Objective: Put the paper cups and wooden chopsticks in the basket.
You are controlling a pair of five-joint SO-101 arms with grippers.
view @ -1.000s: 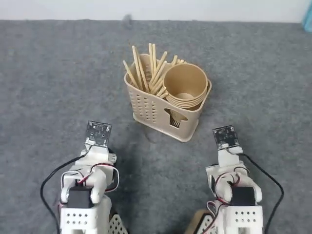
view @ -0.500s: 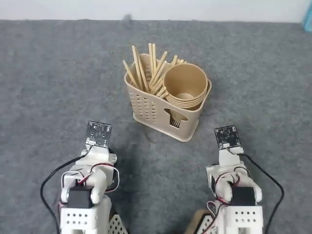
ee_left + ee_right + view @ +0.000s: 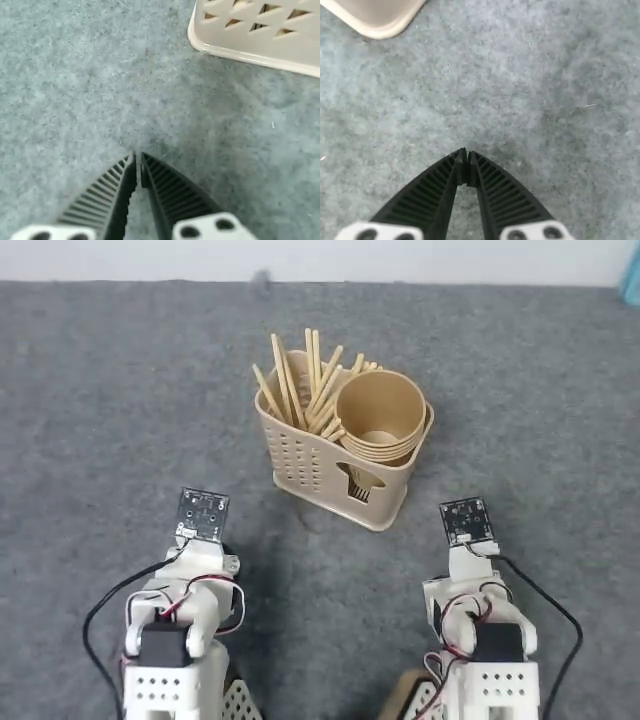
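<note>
Left tool (image 3: 138, 156): jaws closed tip to tip with nothing between them, hanging over bare grey tabletop (image 3: 120, 390), near the basket's corner but apart from it.
Right tool (image 3: 466, 151): likewise closed and empty, over the grey covering, with a corner of the basket farther off.
Arms: in the high view both sit folded back at the near edge of the tabletop, left arm (image 3: 185, 610) and right arm (image 3: 480, 625), each well short of the basket.
Basket (image 3: 320, 455): beige, perforated, upright in the middle of the tabletop between the two arms and ahead of them.
Paper cups (image 3: 380, 410): a nested stack, mouth up, standing inside the basket on the right arm's side.
Wooden chopsticks (image 3: 305, 380): a bundle standing in the basket beside the cups, on the left arm's side, fanned out and leaning, their ends well above the rim.
Loose items: I see no cup or chopstick lying on the covering around the basket.
Step in hand: by my reading the loading is done and both arms are parked at rest.
Next move: probably none. If a stray piece lay outside these views, the nearer tool would have to open first, then reach forward and down to it.
Risk: the tall, leaning sticks could be knocked by any reach across the rim.
</note>
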